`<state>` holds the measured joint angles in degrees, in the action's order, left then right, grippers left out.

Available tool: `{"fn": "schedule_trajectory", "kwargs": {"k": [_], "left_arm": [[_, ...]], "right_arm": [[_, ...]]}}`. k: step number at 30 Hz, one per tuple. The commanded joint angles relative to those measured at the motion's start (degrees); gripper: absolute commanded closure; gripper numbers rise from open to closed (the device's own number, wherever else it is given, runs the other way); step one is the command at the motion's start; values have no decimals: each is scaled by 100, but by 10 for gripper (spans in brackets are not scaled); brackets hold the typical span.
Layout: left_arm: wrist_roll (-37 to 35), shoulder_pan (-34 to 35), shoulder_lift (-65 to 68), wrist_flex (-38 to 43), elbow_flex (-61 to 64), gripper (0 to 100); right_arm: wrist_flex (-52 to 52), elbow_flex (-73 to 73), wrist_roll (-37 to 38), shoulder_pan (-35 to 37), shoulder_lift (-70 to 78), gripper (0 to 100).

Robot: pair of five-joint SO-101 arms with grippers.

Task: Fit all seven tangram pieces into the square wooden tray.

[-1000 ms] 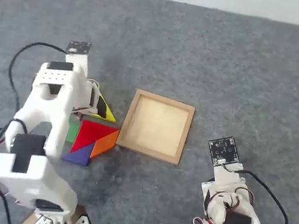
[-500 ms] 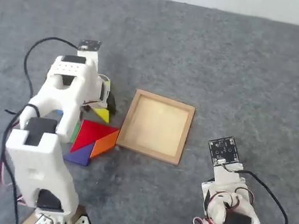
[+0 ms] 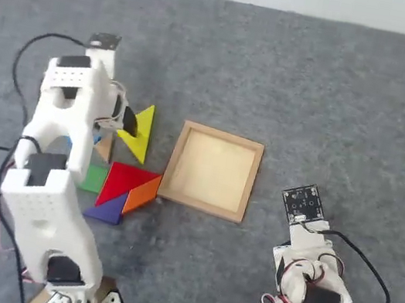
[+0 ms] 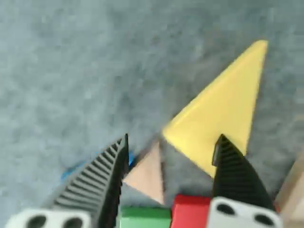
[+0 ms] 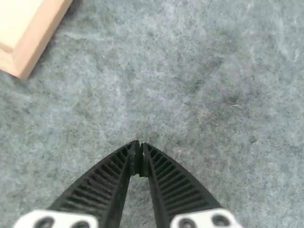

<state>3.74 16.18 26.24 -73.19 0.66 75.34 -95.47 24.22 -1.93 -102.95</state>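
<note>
High view first, big stuff down to small. Grey felt table [image 3: 338, 97], and the square wooden tray [image 3: 221, 134] sits about mid-table with nothing in it, pale wood and a raised rim. The tangram pieces are all on the felt just off its left side. The yellow triangle [image 3: 140, 133] is near the tray, and the red triangle [image 3: 125, 179] and orange piece [image 3: 144, 191] sit by its near-left corner. Then green [image 3: 92, 177], purple [image 3: 105, 211] and a small tan triangle [image 3: 103, 147].

My left gripper [image 4: 172, 137] hangs over that cluster with fingers spread wide and nothing in them — a corner of the yellow triangle lies between the tips. My right gripper [image 5: 137, 143] is pressed fully closed, empty, over bare felt off the tray's corner.
</note>
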Motion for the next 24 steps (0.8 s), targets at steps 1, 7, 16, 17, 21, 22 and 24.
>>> {"fn": "schedule_trajectory", "kwargs": {"k": [1,7,16,17,21,22,24], "left_arm": [[202,-448,97,-440,-699,724],[-431,-782,580,-607,-1332,724],[-229,-396,879,-774,-1473,724],[-185,-387,914,-853,-1473,724],[-185,-413,932,-914,-1402,724],[-185,-440,932,-888,-1358,724],[-185,-510,932,-888,-1253,724]], "right_arm": [[4,-97,44,22,-92,991],[4,-97,44,22,-92,991],[4,-97,44,22,-92,991],[4,-97,44,22,-92,991],[4,-97,44,22,-92,991],[4,-97,44,22,-92,991],[4,-97,44,22,-92,991]]}}
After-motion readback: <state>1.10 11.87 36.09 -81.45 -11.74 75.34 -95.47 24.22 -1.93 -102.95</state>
